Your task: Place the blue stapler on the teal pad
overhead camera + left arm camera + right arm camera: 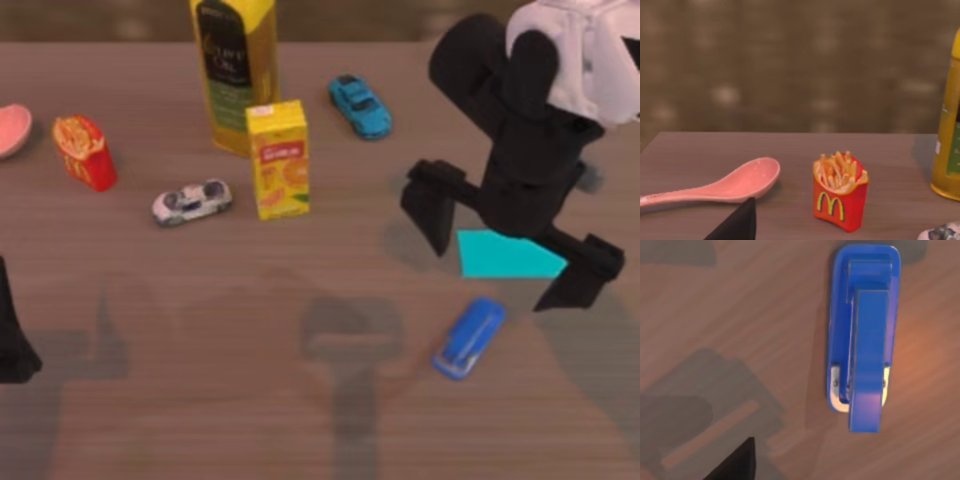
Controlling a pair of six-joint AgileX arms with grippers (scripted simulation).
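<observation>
The blue stapler (468, 337) lies flat on the table at the front right, apart from everything else; in the right wrist view the blue stapler (865, 340) shows from above, alone on the wood. Just behind it lies the teal pad (510, 256), flat and partly covered by my right arm. My right gripper (505, 240) hangs open above the pad, its two black fingers spread wide on either side, with nothing between them. One dark fingertip (737, 465) shows in the right wrist view, well away from the stapler. My left gripper (10, 340) is parked at the table's left edge.
Behind the middle stand a yellow bottle (235, 70) and a yellow juice carton (278, 160). A teal-blue toy car (360, 105), a silver toy car (192, 201), a red fries box (85, 152) and a pink spoon (12, 130) lie on the far half.
</observation>
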